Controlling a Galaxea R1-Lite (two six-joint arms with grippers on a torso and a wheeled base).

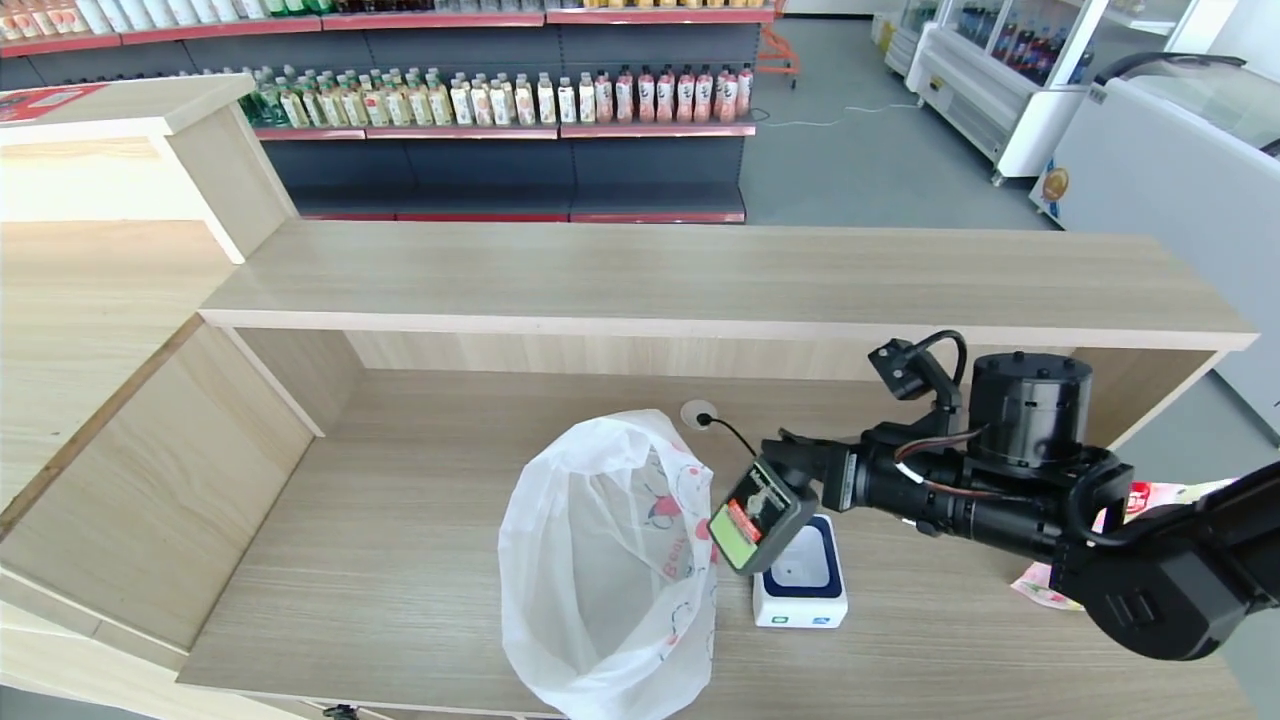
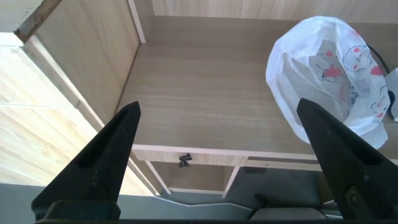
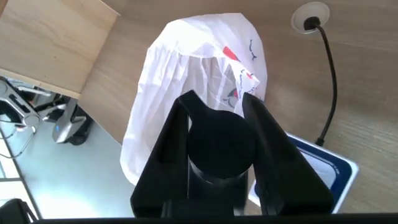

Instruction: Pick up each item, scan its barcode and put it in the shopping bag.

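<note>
Dark cylindrical can [image 1: 757, 515]: likely rigid, smooth, light; right gripper [image 3: 221, 112] clamped across its sides, above scanner [image 1: 800, 585], just beside shopping bag [image 1: 610, 560]. Left gripper [image 2: 219, 109]: fingers apart, empty.

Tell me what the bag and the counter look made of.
Bag: thin plastic film, white and half see-through, crinkled into folds. Counter: likely wood-look laminate, matte; the pale grain runs in even streaks, though real veneer can't be ruled out.

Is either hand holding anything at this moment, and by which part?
The right hand grips a dark labelled container across its sides, just beside the shopping bag. The left hand is open and empty.
</note>
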